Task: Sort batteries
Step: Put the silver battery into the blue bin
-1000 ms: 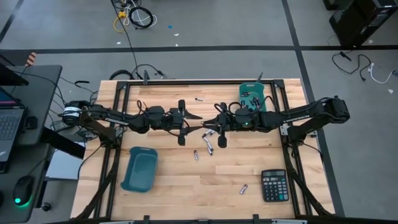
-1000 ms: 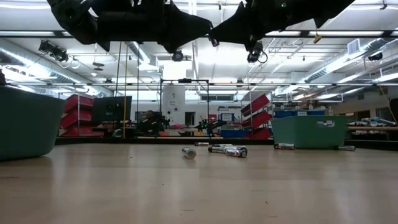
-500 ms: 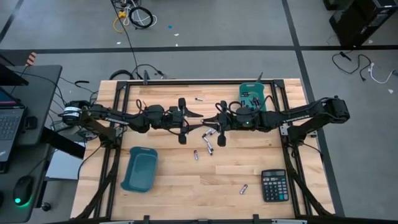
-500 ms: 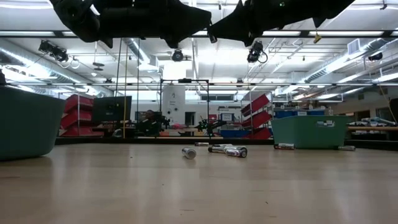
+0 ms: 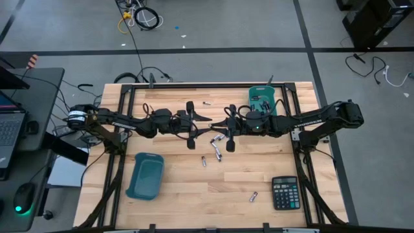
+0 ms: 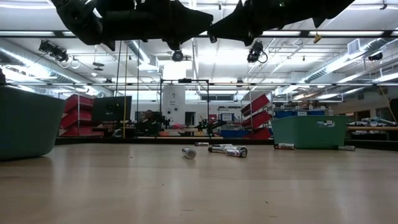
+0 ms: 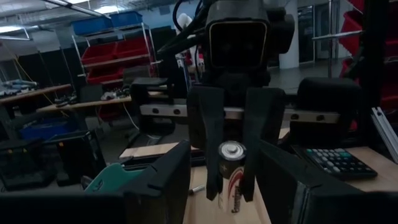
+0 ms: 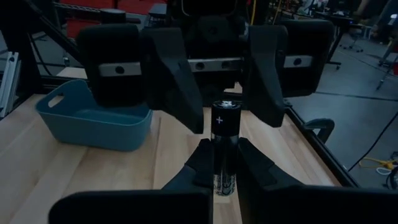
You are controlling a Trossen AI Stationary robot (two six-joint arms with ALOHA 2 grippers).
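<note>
My right gripper (image 8: 225, 167) hovers high over the table's middle (image 5: 217, 127), shut on a black-and-silver battery (image 8: 224, 140). My left gripper (image 7: 225, 168) faces it from the table's left (image 5: 203, 127), open. Its two fingers (image 8: 180, 78) stand on either side of the battery's plus end, with gaps showing. More batteries lie flat on the wood: a small cluster (image 5: 217, 150), one (image 5: 203, 160), one (image 5: 253, 196) and one (image 5: 207, 102). In the low view both arms (image 6: 186, 15) hang along the top edge, above the lying batteries (image 6: 227, 150). My right gripper pinches the battery's lower body (image 8: 224, 177) between its two fingers (image 7: 205, 143), coming level from the table's right. The battery stands upright across the fingertips, with its plus end (image 8: 224, 107) up. It is lifted clear of the table.
An empty teal bin (image 5: 145, 176) sits near the left front. A second teal bin (image 5: 262, 102) at the far right holds batteries. A black calculator (image 5: 285, 192) lies at the right front. Black frame rails (image 5: 123, 129) run along both table sides.
My left gripper has risen a little. The right gripper and the battery have kept still.
</note>
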